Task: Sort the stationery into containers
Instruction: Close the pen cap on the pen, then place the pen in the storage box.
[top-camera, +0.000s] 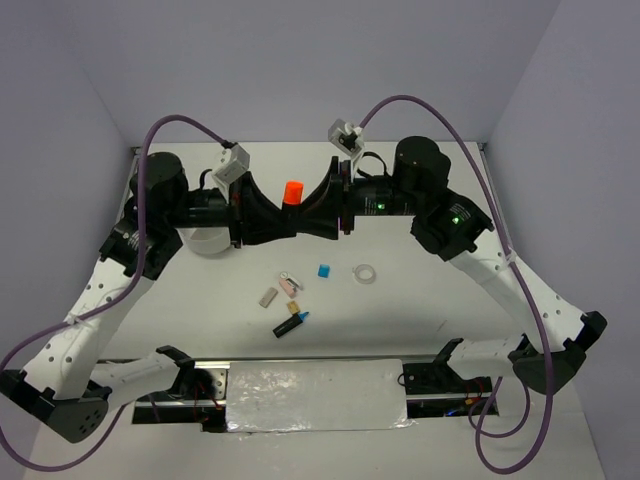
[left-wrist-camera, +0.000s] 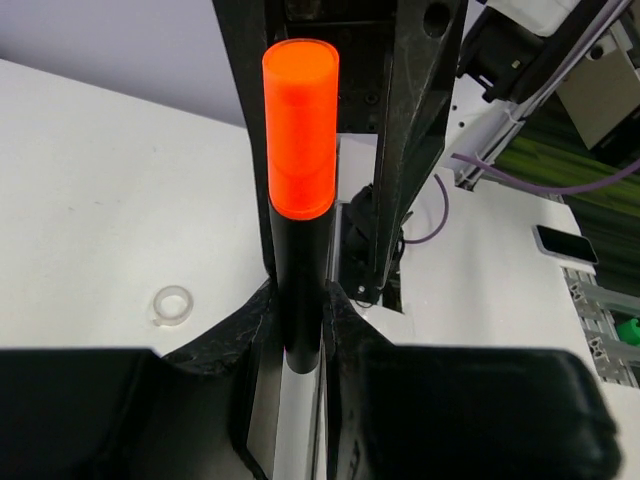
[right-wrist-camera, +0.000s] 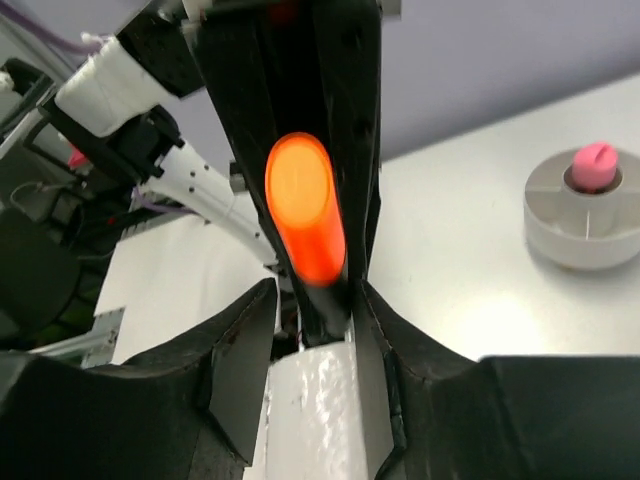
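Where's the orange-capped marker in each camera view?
Top external: orange-capped marker at back centre.
Left wrist: marker upright at centre.
Right wrist: marker at centre, cap toward camera.
Shared landmark: clear ring, lower right of it from above, lower left in left wrist.

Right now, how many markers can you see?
2. The orange-capped marker stands upright in the left fingers, far centre; the blue-capped marker lies on the table, near centre. Others may be hidden under the arms.

The marker (top-camera: 292, 192) stands upright far back, bowl (top-camera: 205, 243) to its left. Nearer on the worktop (top-camera: 400, 320): blocks (top-camera: 267, 297), cube (top-camera: 323, 270), ring (top-camera: 365, 273) rightmost; second marker (top-camera: 290, 325) nearest.
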